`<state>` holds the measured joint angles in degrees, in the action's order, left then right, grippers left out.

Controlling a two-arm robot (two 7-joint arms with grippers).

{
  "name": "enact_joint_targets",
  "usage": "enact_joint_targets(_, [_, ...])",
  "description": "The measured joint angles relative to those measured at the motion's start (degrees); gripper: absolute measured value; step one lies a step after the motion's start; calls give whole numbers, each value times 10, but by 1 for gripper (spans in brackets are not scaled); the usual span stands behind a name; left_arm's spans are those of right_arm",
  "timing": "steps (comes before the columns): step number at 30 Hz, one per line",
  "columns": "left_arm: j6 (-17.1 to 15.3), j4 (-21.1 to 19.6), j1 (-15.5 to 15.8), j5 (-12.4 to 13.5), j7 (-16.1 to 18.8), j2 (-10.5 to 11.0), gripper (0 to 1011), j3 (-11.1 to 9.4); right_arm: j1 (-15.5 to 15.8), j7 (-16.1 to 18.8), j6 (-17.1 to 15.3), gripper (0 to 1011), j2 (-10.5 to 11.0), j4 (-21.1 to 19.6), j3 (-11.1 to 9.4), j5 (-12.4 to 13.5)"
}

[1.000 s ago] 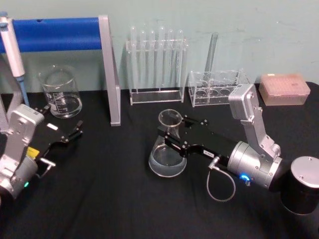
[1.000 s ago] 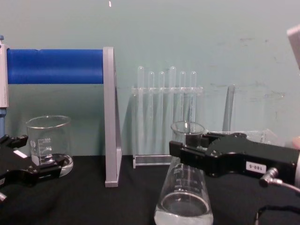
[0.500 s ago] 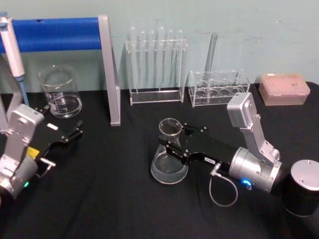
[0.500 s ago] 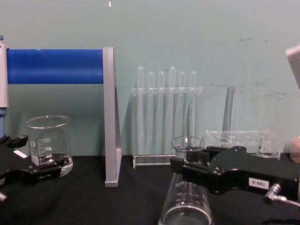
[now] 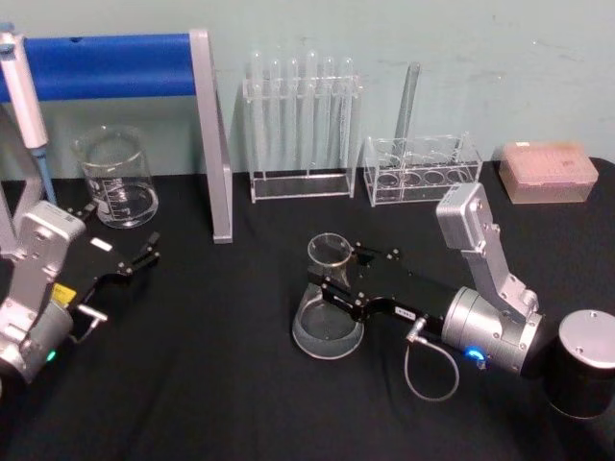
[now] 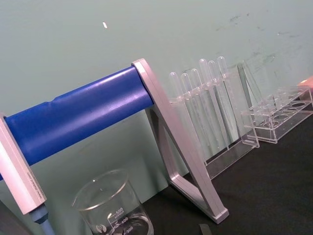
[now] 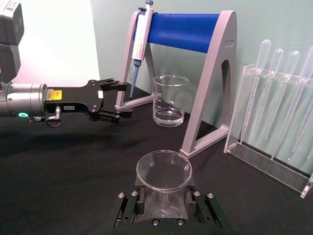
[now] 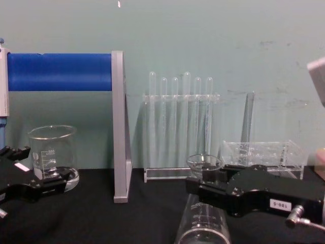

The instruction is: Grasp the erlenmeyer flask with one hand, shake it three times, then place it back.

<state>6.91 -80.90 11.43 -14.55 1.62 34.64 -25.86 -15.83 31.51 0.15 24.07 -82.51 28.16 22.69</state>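
With the right end effector (image 5: 334,277) clamped on the neck of the erlenmeyer flask (image 5: 327,325), whose base sits just below it at the desk (image 5: 211,384), grasping looks done and release remains; the left end effector (image 5: 144,257) idles far aside, fingers apart.

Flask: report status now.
Right hand shut on flask neck. Flask upright, low at the table; contact unclear. Left hand open, idle near the beaker. Nothing in the way.
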Motion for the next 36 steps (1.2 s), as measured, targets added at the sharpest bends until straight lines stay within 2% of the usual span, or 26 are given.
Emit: enact_joint_targets(36, [0, 0, 0, 0, 0, 0, 1001, 0, -5, 0, -9, 449, 0, 8, 4, 8])
